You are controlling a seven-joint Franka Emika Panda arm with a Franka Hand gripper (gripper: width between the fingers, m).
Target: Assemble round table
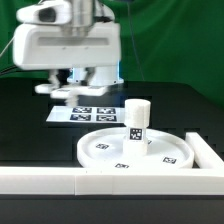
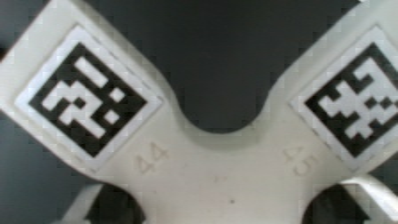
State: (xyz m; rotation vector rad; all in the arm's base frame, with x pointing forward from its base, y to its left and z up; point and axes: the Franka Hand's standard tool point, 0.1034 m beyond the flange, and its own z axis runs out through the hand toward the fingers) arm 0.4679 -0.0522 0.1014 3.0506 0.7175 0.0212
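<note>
A large rimmed round disc lay by the white rail along the counter's near edge, holding a short post upright inside its rim. Toward the far edge, the gripper clamped the flat cross-shaped piece.

White disc, post and cross-shaped piece carry black-and-white square tags; the table is black.

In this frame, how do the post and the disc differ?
The post is narrow and stands upright; the disc is wide, flat and rimmed. The post stands on the disc, while the disc lies on the table. The post's tag faces sideways; the disc's tags face up. Both are white.
</note>
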